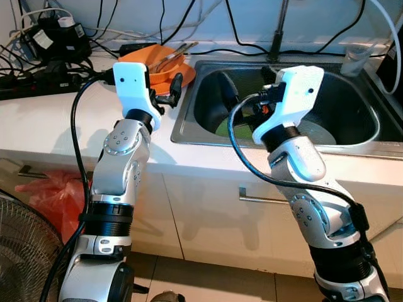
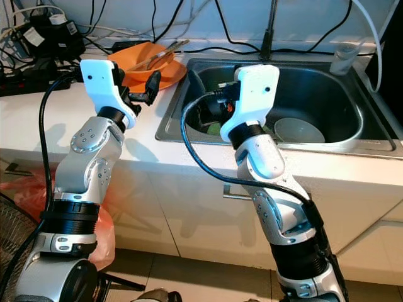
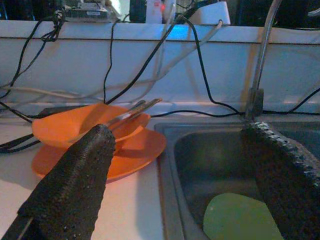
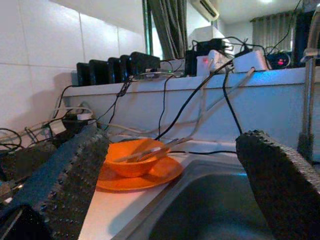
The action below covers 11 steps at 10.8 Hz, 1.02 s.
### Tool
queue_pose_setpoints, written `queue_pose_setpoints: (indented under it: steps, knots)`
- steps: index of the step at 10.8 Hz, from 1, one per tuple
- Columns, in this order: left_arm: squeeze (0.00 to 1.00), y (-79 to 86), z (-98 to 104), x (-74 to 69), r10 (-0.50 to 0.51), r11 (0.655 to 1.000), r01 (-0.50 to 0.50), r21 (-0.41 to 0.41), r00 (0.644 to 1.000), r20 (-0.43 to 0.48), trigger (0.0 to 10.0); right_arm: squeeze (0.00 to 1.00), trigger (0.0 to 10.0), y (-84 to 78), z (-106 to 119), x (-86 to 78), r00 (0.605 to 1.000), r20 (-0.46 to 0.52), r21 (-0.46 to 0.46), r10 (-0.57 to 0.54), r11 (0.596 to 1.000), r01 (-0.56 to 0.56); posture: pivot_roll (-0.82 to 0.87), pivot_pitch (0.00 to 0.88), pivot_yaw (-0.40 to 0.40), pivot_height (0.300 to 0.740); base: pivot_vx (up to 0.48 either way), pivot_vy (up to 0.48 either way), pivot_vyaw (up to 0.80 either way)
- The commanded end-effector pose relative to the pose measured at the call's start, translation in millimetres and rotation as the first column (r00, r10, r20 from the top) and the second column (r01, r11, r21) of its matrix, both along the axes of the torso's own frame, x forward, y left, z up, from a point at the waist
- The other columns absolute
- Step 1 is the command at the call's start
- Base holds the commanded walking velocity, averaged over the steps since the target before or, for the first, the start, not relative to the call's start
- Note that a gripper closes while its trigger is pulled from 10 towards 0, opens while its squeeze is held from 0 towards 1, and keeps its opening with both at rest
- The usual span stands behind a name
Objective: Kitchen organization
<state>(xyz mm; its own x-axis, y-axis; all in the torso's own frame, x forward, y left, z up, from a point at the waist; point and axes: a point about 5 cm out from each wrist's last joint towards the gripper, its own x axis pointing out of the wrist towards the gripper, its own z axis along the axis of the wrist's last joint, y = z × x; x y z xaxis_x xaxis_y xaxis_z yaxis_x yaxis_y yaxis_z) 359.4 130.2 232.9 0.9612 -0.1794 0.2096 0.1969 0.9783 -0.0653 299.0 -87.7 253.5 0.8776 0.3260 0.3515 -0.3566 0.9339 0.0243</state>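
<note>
Currently both arms are raised at the counter edge. Left gripper [image 1: 170,91] hovers over the white counter [image 1: 56,119], fingers spread and empty, aimed at the orange bowl [image 3: 85,125]. Right gripper [image 4: 170,190] hangs above the sink [image 1: 352,141], likewise spread and empty. Farther back, the bowl sits on an orange plate [image 3: 135,152] beside the sink rim, with chopsticks [image 3: 132,111] resting in it. Risk: a grasp on the bowl's rim may tip it, spilling the chopsticks; trailing cables [image 1: 25,56] behind could snag.
</note>
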Motion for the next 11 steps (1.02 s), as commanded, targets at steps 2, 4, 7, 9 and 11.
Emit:
queue_pose_setpoints:
  steps: [2,4,7,9,11]
  knots:
    - [0.0,-1.4,9.0,-0.4,-0.014,1.0,0.014,0.003,1.0,0.024,10.0,0.31,10.0,-0.6,11.8,-2.7,0.998,0.056,0.009,-0.003,1.0,0.002,0.02,0.0,0.099,0.74,0.291,0.0,0.0]
    - [0.0,-3.8,8.7,-0.6,-0.02,1.0,0.02,0.002,1.0,0.021,10.0,0.31,10.0,-1.3,11.6,-2.8,0.998,0.057,0.007,-0.009,1.0,0.008,0.02,0.0,0.099,0.74,0.324,0.0,0.0]
    - [0.0,-5.7,9.0,-1.3,-0.02,1.0,0.02,-0.007,1.0,0.019,10.0,0.31,10.0,-1.3,11.8,-2.5,0.998,0.058,0.0,-0.009,1.0,0.009,0.02,0.0,0.097,0.74,0.346,0.0,0.0]
    - [0.0,-5.6,7.6,-1.1,-0.021,1.0,0.021,-0.001,1.0,0.013,10.0,0.31,10.0,-0.6,10.2,-2.4,0.999,0.052,-0.001,-0.006,1.0,0.006,0.02,0.0,0.097,0.74,0.3,0.0,0.0]
    - [0.0,-4.3,5.5,-0.6,-0.015,1.0,0.015,-0.003,1.0,0.0,10.0,0.31,10.0,-0.7,9.1,-2.8,0.999,0.05,-0.002,-0.007,1.0,0.007,0.02,0.0,0.097,0.74,0.285,0.0,0.0]
